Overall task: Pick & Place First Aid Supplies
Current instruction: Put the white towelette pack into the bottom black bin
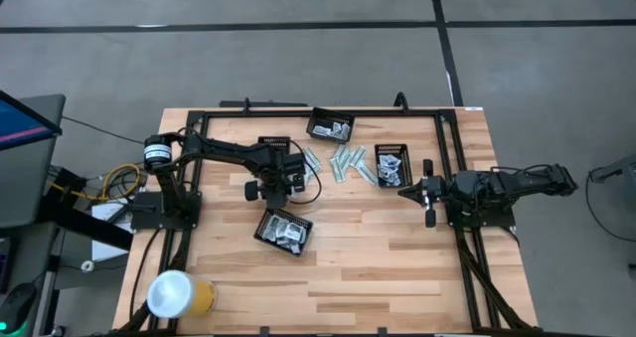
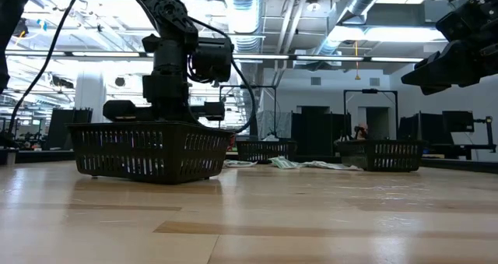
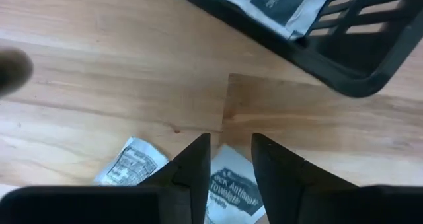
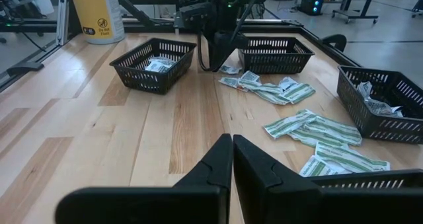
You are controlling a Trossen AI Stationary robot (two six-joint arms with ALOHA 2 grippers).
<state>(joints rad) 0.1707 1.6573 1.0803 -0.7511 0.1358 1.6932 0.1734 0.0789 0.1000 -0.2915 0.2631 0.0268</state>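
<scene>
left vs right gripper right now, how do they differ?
Left gripper points down at the table, fingers apart around a dark-labelled sachet; right gripper is shut on nothing. Left sits among the loose packets by a black tray; right hangs back, clear of them. Both have dark two-finger jaws.

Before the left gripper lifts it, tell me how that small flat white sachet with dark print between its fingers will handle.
The white sachet with dark print lies flat on the wooden table, so it is probably very light and may slide when nudged. It looks thin and likely floppy, apt to sag from the left gripper. Being flat, it should not roll.
</scene>
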